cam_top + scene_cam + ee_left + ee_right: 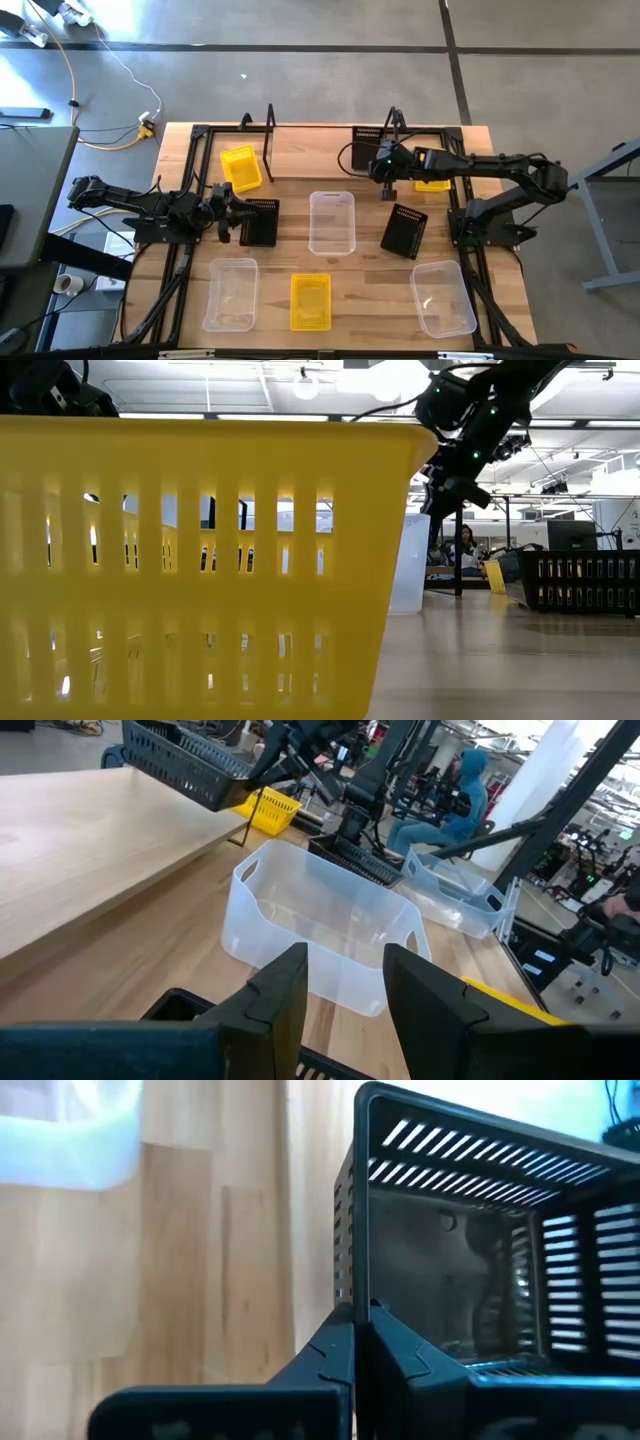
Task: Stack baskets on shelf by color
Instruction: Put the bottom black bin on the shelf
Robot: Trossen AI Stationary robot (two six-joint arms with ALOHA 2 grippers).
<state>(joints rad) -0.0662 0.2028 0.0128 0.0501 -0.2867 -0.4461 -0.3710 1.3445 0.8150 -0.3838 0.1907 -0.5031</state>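
My right gripper (358, 1335) is shut on a black basket (366, 143) over the right end of the shelf (320, 150), between its black rod frames. On the table lie a yellow basket (240, 168) left of the shelf, another yellow one (432, 184) under my right arm, a third (310, 300) at the near edge, three clear baskets (332, 222) (231, 293) (444, 297), and two black ones (404, 230) (260, 222). My left gripper (228, 215) stands open beside the left black basket, its fingers (290, 985) above that basket's rim. My right gripper pinches the rim of one side wall (345, 1290) of the black basket between its two shut fingers, near a corner. The fingers slant down from the table's right side. The basket (185, 762) hangs tilted over the shelf; whether its bottom touches the plank I cannot tell.
The near yellow basket (200, 560) fills most of the low view. The shelf's upright rods (270, 130) (395, 122) stand at both ends of the plank. Bare wood lies between the middle clear basket and the shelf. A person (470, 780) sits beyond the table.
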